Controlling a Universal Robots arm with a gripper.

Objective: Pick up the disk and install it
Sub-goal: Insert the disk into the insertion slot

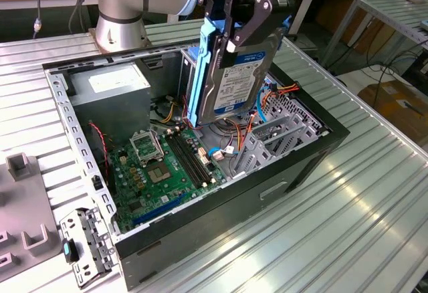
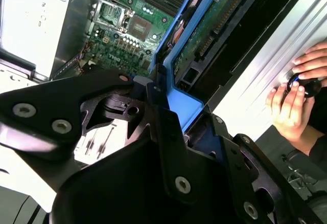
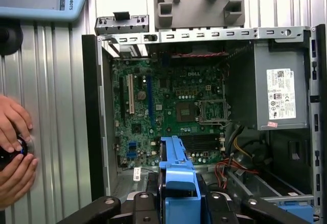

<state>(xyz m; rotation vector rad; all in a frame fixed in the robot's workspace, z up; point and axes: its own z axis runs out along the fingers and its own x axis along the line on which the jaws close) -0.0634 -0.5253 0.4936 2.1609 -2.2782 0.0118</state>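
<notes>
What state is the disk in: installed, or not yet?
Not installed. The gripper is clamped on the disk, holding it on edge and tilted over the open computer case, not seated in a bay.

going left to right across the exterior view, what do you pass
grey fixture → metal bracket → motherboard → disk, held over the case → cardboard box

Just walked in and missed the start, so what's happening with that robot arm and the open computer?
The arm's gripper is shut on the disk, holding it on edge above the open computer case, near its motherboard. It is not yet seated. A person's hands rest on a dark knob on the table beside the case.
</notes>
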